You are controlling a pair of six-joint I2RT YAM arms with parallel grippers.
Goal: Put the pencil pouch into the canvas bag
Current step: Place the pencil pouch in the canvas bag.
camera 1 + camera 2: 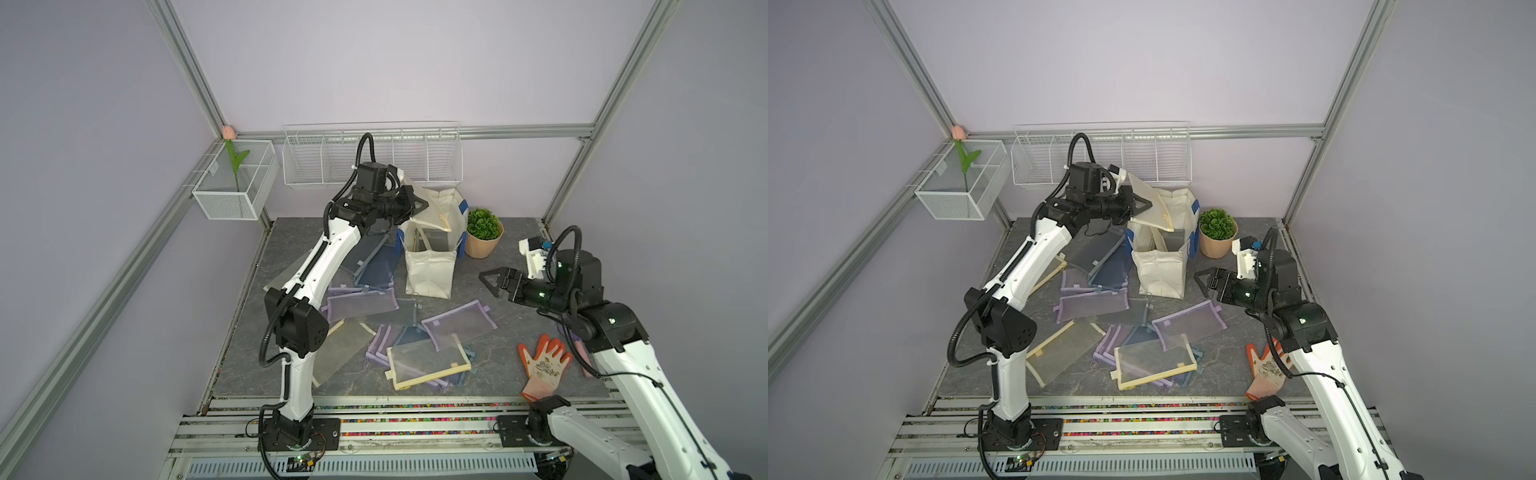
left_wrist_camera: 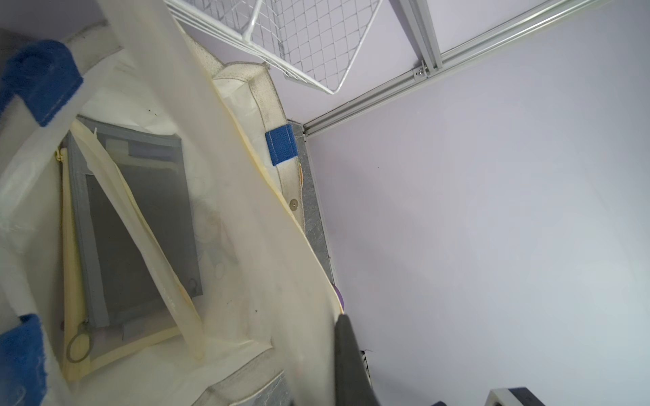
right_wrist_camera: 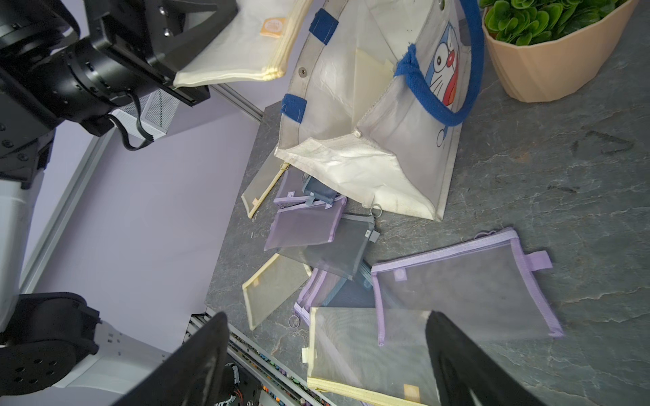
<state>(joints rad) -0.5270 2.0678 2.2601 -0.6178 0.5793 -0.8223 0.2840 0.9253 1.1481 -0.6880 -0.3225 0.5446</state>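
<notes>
Cream pencil pouch [image 1: 432, 210] is clamped by the left gripper [image 1: 420, 203] over the canvas bag [image 1: 428, 272] — released this tilted, it could be left hanging half outside — right gripper [image 1: 491, 283] is spread wide, empty.

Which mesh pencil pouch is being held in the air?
The cream yellow-edged pouch clamped in the left gripper above the canvas bag; the rest lie on the table or inside the bag.

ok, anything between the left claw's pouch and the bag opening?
Nothing visible. The cream pouch hangs in the left claw over the open mouth of the canvas bag; the right claw stands open, clear of it.
</notes>
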